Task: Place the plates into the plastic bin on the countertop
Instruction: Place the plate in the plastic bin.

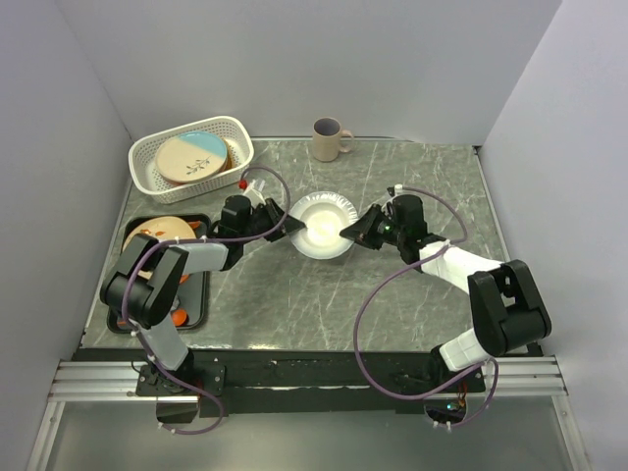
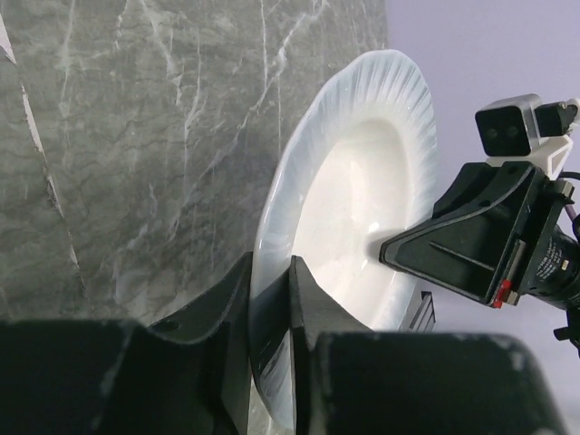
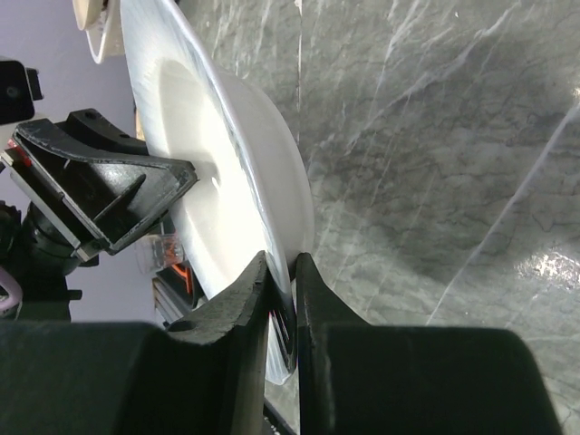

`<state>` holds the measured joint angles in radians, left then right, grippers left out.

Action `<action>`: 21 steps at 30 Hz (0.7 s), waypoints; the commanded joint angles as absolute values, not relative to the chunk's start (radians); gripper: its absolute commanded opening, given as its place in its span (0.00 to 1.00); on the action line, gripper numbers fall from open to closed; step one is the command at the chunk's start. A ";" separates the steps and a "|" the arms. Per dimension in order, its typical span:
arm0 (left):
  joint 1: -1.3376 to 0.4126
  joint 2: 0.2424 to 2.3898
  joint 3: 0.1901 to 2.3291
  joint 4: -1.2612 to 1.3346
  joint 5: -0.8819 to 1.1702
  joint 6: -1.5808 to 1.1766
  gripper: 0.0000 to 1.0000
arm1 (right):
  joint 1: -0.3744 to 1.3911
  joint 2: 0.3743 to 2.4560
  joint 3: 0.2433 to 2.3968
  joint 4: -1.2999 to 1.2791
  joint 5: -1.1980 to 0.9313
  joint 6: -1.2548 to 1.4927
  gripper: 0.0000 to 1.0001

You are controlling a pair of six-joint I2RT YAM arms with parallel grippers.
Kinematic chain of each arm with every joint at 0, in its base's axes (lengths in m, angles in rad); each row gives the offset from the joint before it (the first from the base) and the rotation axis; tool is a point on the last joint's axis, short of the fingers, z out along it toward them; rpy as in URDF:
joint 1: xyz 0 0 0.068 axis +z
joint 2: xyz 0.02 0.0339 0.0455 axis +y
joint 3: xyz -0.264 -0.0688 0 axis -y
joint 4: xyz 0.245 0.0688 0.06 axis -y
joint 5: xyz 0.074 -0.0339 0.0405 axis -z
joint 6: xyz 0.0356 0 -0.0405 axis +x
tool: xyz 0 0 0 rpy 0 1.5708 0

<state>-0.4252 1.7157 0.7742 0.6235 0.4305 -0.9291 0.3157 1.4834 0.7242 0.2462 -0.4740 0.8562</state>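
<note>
Top external view: white plate [image 1: 322, 228] at frame centre. Left gripper [image 1: 292, 224] and right gripper [image 1: 349, 234] pinch opposite rims, fingers nearly closed on it. Bin [image 1: 147, 181] sits upper left, well apart.

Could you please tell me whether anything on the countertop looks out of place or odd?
Nothing looks spilled or broken. One oddity: the ribbed white round plate at the middle of the grey-green marble-look countertop is pinched on opposite rims by the left fingers and the right fingers at once.
</note>
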 commanded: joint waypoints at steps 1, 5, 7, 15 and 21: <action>-0.437 1.724 0.811 0.666 0.454 -0.902 0.01 | 0.331 1.483 0.778 0.359 -0.529 0.859 0.00; -0.437 1.735 0.816 0.675 0.462 -0.903 0.01 | 0.331 1.477 0.769 0.353 -0.522 0.851 0.00; -0.437 1.741 0.822 0.676 0.466 -0.908 0.01 | 0.331 1.468 0.762 0.350 -0.519 0.850 0.02; -0.436 1.707 0.790 0.702 0.451 -0.925 0.01 | 0.331 1.476 0.764 0.359 -0.515 0.850 0.44; -0.431 1.658 0.781 0.669 0.425 -0.908 0.01 | 0.333 1.517 0.770 0.400 -0.534 0.868 0.70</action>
<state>-0.4267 1.7336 0.7822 0.6312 0.4343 -0.9291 0.3233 1.4952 0.7261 0.2924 -0.4984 0.8574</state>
